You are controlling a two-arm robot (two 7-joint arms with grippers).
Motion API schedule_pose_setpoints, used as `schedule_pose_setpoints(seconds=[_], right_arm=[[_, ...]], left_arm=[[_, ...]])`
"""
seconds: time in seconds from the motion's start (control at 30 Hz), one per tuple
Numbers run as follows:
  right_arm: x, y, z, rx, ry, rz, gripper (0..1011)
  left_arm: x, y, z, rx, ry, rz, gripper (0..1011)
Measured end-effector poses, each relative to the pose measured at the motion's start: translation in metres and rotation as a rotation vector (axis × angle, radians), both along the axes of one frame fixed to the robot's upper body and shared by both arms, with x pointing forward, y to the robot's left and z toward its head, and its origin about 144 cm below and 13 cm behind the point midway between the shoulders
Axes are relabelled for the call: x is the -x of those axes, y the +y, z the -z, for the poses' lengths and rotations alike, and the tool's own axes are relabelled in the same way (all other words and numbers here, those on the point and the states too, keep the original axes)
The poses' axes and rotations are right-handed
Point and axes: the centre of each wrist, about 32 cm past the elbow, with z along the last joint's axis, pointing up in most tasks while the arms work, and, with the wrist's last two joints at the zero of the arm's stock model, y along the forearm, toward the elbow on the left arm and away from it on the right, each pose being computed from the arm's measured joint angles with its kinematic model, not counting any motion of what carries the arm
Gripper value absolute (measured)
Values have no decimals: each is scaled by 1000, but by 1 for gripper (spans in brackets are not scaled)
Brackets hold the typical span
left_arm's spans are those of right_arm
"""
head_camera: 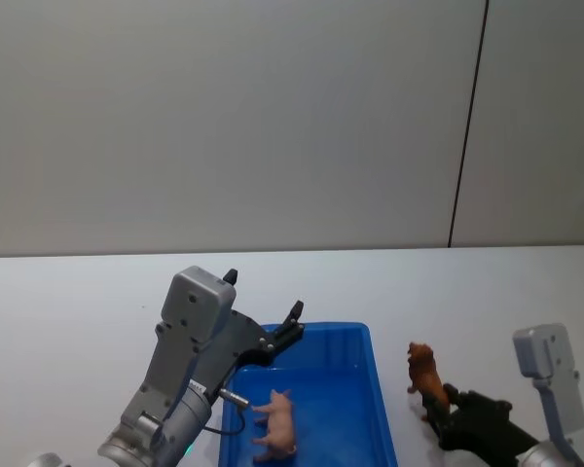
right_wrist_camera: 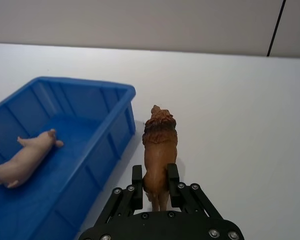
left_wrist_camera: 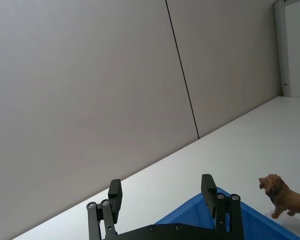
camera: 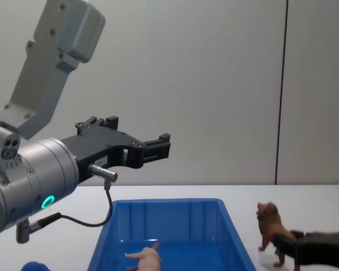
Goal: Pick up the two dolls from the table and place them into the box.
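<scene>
Right gripper (right_wrist_camera: 155, 182) closed on hindquarters of lion (right_wrist_camera: 160, 140), standing on table (right_wrist_camera: 230, 110) just beside box (right_wrist_camera: 115, 90); judged rigid, light, slick, best held across flanks. Left gripper (left_wrist_camera: 161, 181) wide open, empty, above box; pig (right_wrist_camera: 25, 160) inside

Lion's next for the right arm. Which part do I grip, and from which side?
Grip the lion across its narrow hindquarters, coming in from behind its tail. It stands upright facing away from the arm, its flanks are flat and its mane is bulky. The right gripper clasps it there, beside the box.
</scene>
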Motion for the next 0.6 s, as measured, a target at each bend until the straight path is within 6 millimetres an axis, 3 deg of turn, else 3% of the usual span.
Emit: schedule_pose_setpoints(seconds=[0.6], right_arm=[[-6,17,-40,-16,-191,-117,276]], left_arm=[[0,0,0,0,0,0,1001]])
